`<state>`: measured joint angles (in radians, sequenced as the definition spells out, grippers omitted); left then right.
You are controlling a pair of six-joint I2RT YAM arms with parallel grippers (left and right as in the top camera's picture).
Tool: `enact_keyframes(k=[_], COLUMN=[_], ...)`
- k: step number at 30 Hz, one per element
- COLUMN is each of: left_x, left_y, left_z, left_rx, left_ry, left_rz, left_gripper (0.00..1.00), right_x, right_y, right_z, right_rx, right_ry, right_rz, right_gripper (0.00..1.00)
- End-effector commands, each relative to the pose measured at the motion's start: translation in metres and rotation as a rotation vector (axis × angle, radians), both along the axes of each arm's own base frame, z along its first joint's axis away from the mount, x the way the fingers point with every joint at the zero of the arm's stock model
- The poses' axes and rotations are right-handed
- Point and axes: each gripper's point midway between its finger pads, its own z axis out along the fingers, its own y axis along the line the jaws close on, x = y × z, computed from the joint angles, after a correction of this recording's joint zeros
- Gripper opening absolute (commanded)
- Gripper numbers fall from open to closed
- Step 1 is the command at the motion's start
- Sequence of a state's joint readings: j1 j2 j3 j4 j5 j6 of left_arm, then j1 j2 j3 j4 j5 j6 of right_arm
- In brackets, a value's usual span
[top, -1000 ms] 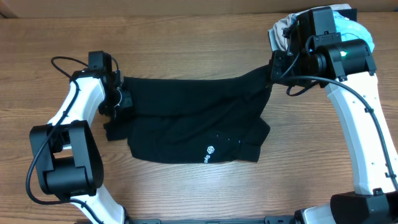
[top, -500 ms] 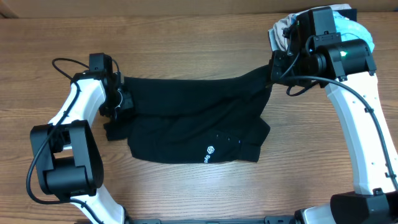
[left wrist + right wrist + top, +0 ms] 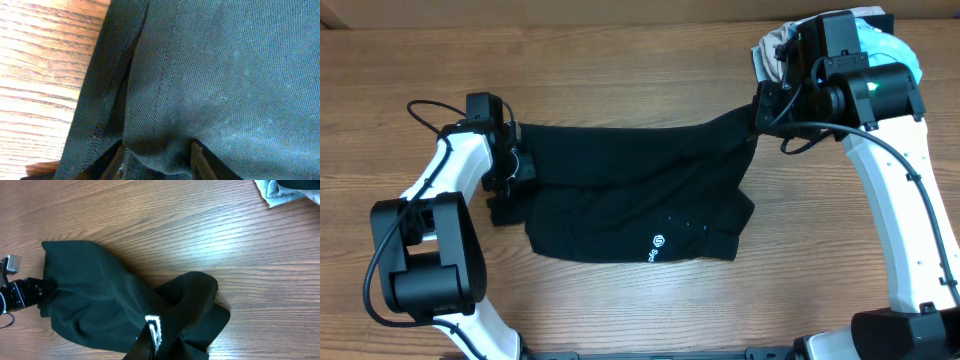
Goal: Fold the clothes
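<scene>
You are at the start of the fold, getting hold of the two far corners. The clothes (image 3: 630,190), a big floppy black thing, lie spread out in the middle of the desk (image 3: 620,60), with a small white logo (image 3: 658,241) near the front edge. Your right fingers (image 3: 758,110) are clenched on the far right corner of the clothes and hold it up high, so the cloth there hangs in a dark bunch. Your left fingers (image 3: 517,165) are down at the far left edge of the clothes. In the left wrist view a bump of cloth sits between them and touches both, but the view is so close that I cannot tell if they pinch it tight or only sit beside it. So I think the next move needs a sure grip on the left side first. Then you can lift both far corners together and bring them toward the front edge, so the far half lands on the near half. Keep the cloth pulled straight between your two hands, or it will sag and wrinkle in the middle. The near left corner is a bit crumpled and may need smoothing. A light blue garment (image 3: 898,45) and a grey garment (image 3: 772,45) sit just behind your right arm, so pull away from them and do not drag them along.
</scene>
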<state>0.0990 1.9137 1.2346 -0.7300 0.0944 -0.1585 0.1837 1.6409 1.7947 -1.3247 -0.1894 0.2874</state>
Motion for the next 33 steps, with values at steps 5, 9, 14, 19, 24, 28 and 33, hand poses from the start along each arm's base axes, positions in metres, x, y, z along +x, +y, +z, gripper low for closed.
enact_keyframes(k=[5,9,14,19,24,28,33], left_x=[-0.005,-0.006,-0.006,-0.006,0.001,0.011,0.038], left_y=[-0.004,-0.004,-0.004,-0.004,-0.002,0.000,0.003], left_z=[-0.005,-0.005,-0.006,-0.006,-0.003,0.017,0.083], left_rx=[-0.013,-0.013,-0.013,-0.012,-0.007,-0.007,0.001], left_ry=[0.010,0.011,0.012,0.010,-0.012,-0.022,-0.079], left_rz=[0.002,0.002,0.001,0.001,0.004,0.006,0.002], left_gripper=[0.36,0.27,0.17,0.08,0.04,0.04,0.04], right_x=[-0.001,-0.001,-0.001,-0.001,0.000,0.002,0.012], right_y=[-0.004,-0.004,-0.004,-0.004,-0.004,-0.004,-0.002], right_z=[0.009,0.009,0.009,0.009,0.009,0.011,0.029], right_rx=[-0.011,-0.011,-0.011,-0.011,-0.011,-0.010,-0.005], right_ry=[-0.035,-0.035,-0.035,-0.035,-0.036,-0.051,-0.140], right_rz=[-0.007,-0.007,-0.007,-0.007,-0.007,-0.003,0.016], right_gripper=[0.04,0.04,0.04,0.04,0.04,0.04,0.04])
